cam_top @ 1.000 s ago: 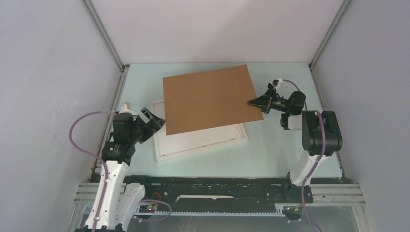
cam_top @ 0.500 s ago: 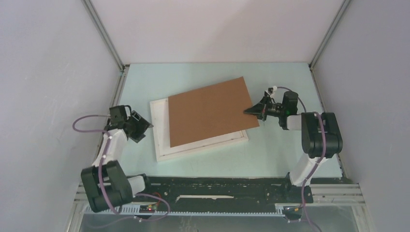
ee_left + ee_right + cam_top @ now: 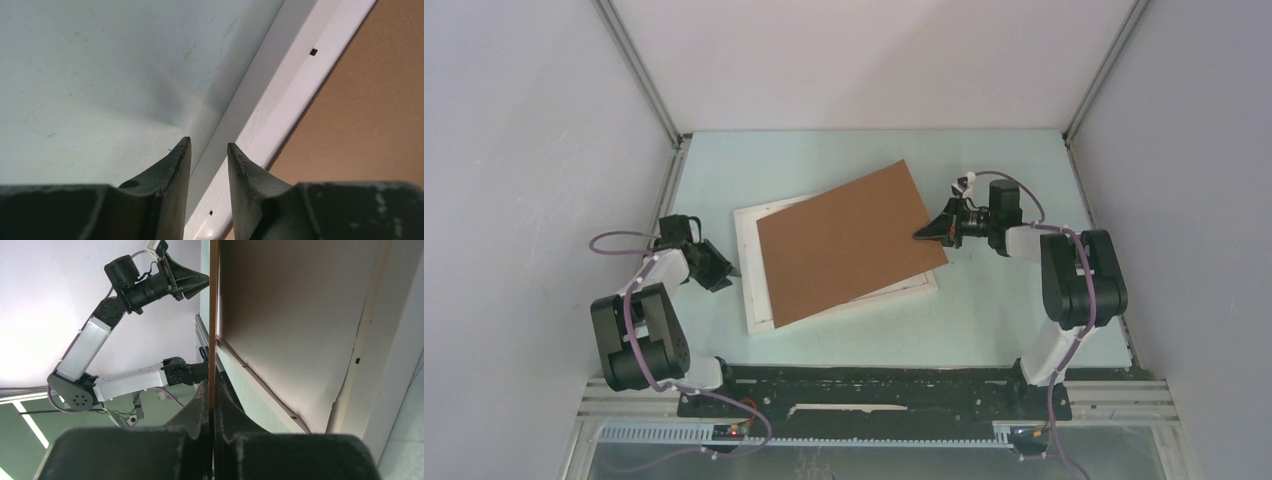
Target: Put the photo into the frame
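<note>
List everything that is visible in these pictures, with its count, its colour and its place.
frame: one, white, flat on the table's middle, mostly under the board
board: one, brown, over the frame, right edge lifted
table: one, pale green, under everything
walls: three, pale grey, around the table
cables: two, purple, along the arms
left arm, right arm: black and white, near edge
left pincer: black, open, at the frame's left edge
right pincer: black, shut on the board's right edge
</note>
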